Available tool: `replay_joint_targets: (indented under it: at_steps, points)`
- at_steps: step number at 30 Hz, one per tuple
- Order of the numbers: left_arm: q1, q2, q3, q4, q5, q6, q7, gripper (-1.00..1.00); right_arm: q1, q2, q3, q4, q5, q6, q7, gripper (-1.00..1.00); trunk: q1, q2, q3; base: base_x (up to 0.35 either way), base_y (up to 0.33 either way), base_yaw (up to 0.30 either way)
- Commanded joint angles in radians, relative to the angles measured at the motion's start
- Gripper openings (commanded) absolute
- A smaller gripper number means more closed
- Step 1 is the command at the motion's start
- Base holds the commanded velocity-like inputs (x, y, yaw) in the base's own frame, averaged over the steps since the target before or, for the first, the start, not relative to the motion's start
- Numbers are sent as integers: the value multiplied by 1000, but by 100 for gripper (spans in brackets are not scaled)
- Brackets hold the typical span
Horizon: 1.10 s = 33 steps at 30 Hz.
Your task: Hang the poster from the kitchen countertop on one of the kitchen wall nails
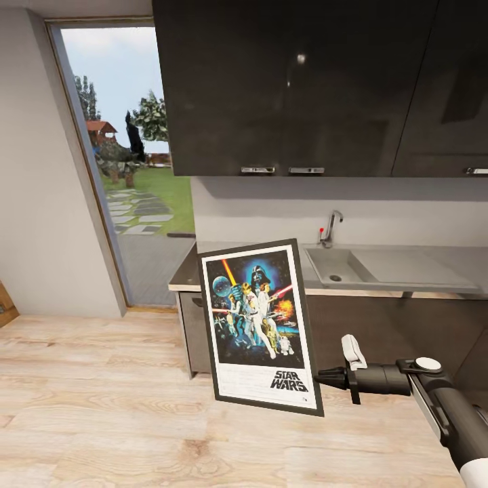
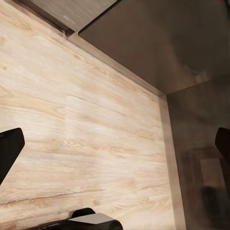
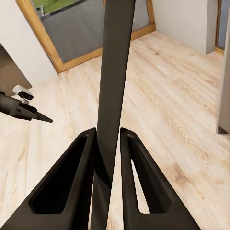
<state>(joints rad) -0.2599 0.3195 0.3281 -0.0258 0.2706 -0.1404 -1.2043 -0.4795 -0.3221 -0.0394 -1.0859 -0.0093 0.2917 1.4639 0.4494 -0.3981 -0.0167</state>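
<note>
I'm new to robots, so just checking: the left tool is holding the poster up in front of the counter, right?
Not quite. It is the right tool that holds the poster up in front of the counter. The right wrist view shows its fingers clamped on the frame's edge.

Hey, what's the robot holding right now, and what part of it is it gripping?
The right gripper holds the poster, its fingers pinching the black frame edge-on near the poster's lower right edge. The left gripper is open over the floor, holding nothing.
</note>
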Motion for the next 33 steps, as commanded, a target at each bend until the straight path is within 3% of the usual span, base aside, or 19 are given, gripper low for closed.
replay_joint_targets:
  at_steps: [1, 23, 33]
  points:
    - [-1, 0, 3, 1, -4, -10, -1, 100, -1, 0, -1, 0, -1, 14, 6, -100, 1, -2, -2, 0, 0, 0]
    - [-1, 0, 3, 1, -4, -10, -3, 100, -1, 0, -1, -1, -2, 12, 6, -100, 1, -2, -2, 0, 1, 0]
    - [-1, 0, 3, 1, -4, -10, -3, 100, -1, 0, -1, -1, -2, 12, 6, -100, 1, -2, -2, 0, 219, 153]
